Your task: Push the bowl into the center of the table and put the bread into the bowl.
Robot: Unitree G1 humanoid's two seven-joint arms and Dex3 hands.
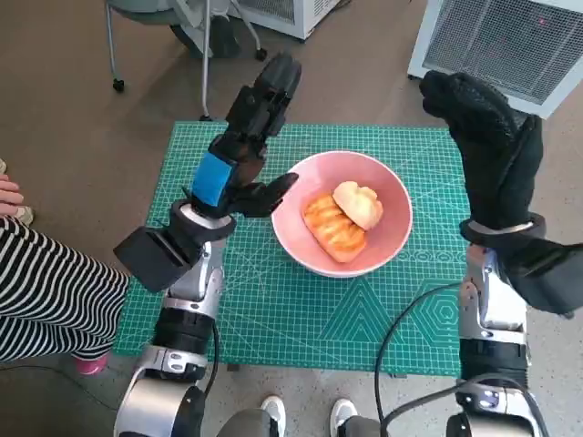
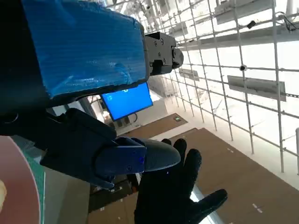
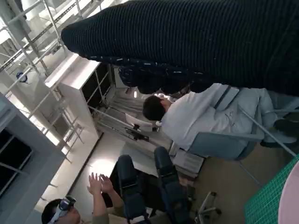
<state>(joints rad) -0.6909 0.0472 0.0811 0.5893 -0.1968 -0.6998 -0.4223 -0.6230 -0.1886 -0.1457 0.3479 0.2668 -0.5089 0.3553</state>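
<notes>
One round, smooth pink bowl (image 1: 342,213) is seen mid-mat (image 1: 273,309), holding two glazed bread pieces (image 1: 344,219). Nothing is held: left hand (image 1: 244,146) spread left of it, knitted right hand (image 1: 483,146) raised, fingers close together.

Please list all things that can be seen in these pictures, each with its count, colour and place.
bowl: one, pink, near the middle of the mat.
bread: two pieces, one golden-orange and one pale, inside the bowl, touching each other.
cutting mat: one, green, covering the small table.
white cabinet: one, with a grille front, on the floor beyond the table's far right corner.
seated person: one, in a pale top, on a chair, seen in the right wrist view.
striped trouser leg: one, black and white, at the left edge of the head view.
left hand: black with blue tape, raised beside the bowl, holding nothing.
right hand: black glove, raised over the mat's right edge, holding nothing.
</notes>
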